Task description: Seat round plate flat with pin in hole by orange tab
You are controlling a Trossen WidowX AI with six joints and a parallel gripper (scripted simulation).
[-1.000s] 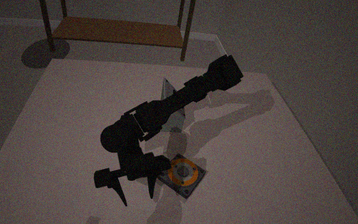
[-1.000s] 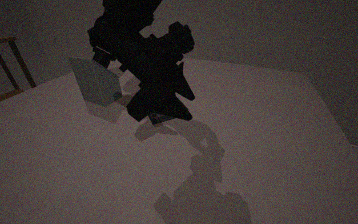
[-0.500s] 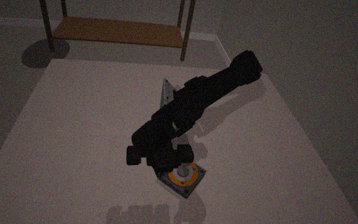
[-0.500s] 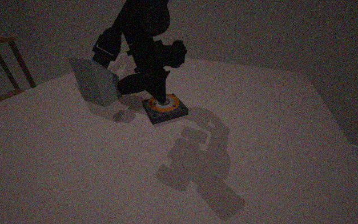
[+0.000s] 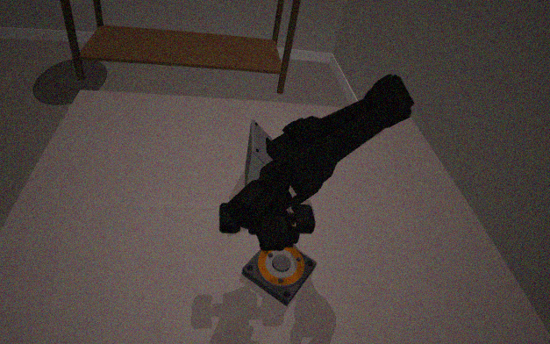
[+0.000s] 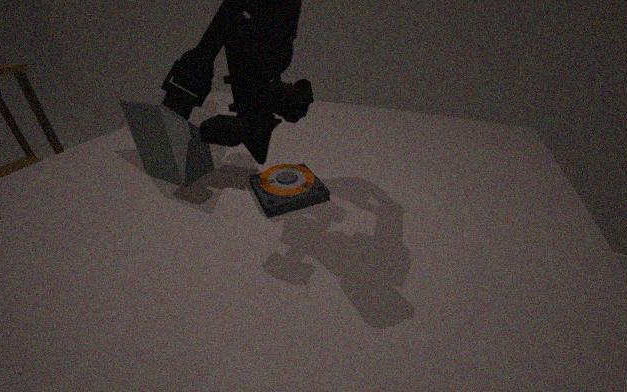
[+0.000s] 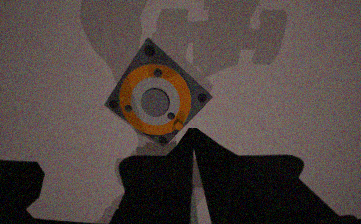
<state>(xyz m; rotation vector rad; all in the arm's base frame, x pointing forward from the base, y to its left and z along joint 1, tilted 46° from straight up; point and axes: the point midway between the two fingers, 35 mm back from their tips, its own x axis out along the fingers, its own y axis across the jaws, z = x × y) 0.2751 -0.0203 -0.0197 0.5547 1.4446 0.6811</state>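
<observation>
While your black two-fingered hand [image 7: 194, 134] hangs just off the edge of the round orange plate [image 7: 155, 99], note its fingers are pinched together to a point and grip nothing. That plate sits on the grey central post [image 7: 155, 102] of the square grey base [image 7: 200, 98], out on the pale desk [image 5: 101, 211]. You look set up to nudge, so bring that closed tip down against the small orange tab [image 7: 178, 123] at the plate's near rim and push sideways along the rim, lightly, turning the plate about the post until the neighbouring hole drops over the pin. Then lift right away. Dim, grainy light hides the pin itself; you cannot tell from any view where it stands or how far the plate tilts. From above, the arm covers the plate's far rim.
</observation>
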